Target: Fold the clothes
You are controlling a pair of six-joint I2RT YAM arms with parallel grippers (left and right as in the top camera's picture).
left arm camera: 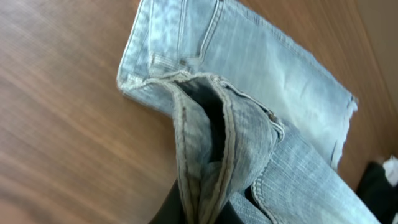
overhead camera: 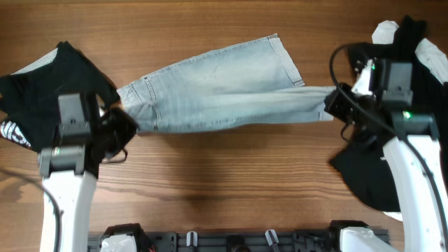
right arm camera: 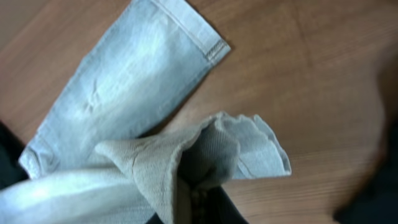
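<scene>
A pair of light blue jeans (overhead camera: pixel 217 87) lies stretched across the middle of the wooden table, waist at the left, legs to the right. My left gripper (overhead camera: pixel 124 124) is shut on the waistband (left arm camera: pixel 202 180), which bunches up between its fingers. My right gripper (overhead camera: pixel 334 106) is shut on the hem of the near leg (right arm camera: pixel 186 168), lifted and folded over. The far leg (right arm camera: pixel 137 81) lies flat, its hem toward the back right.
A black garment with white print (overhead camera: pixel 42 84) lies at the left edge under the left arm. A pile of black and white clothes (overhead camera: pixel 413 49) sits at the right, with more black cloth (overhead camera: pixel 367 175) near the right arm.
</scene>
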